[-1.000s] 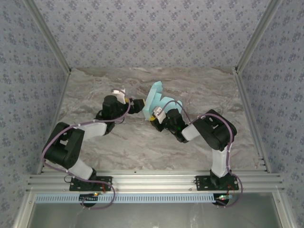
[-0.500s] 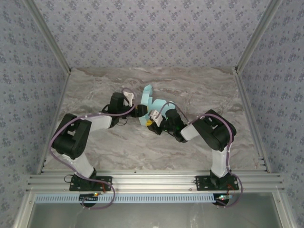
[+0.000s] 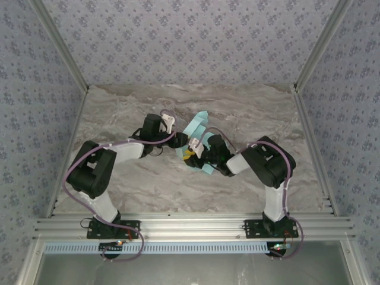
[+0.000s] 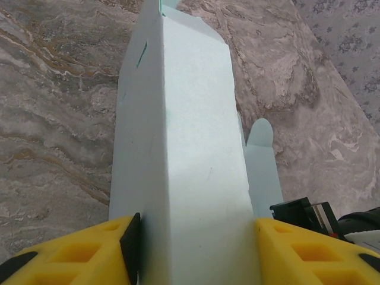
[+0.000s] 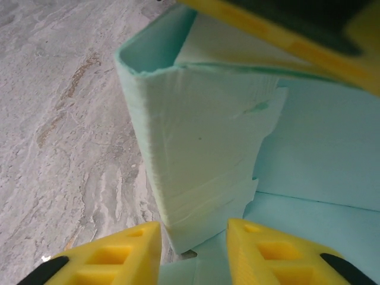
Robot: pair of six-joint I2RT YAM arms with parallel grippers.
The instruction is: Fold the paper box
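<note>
The left end effector (image 4: 193, 234) is clamped on the light turquoise thin-card paper box (image 4: 178, 119). At the bottom of the left wrist view its yellow fingers (image 4: 77, 255) press both flanks of a raised, creased panel that runs up the middle of the frame. The right end effector (image 5: 195, 237) is right at the box. Its yellow fingers (image 5: 119, 255) loosely bracket the lower tip of a curled flap at the bottom centre of the right wrist view, with no clamp visible. In the overhead view the half-formed box sits between both wrists at the centre of the grey marbled desk (image 3: 255, 107).

The step in hand appears to be shaping a wall while the right side finds a hold. Doing it well likely means a steady left pinch on the crease, so the card does not spring flat. The right fingers should be set near the flap's fold line before pressing, because thin card buckles if squeezed mid-panel.
</note>
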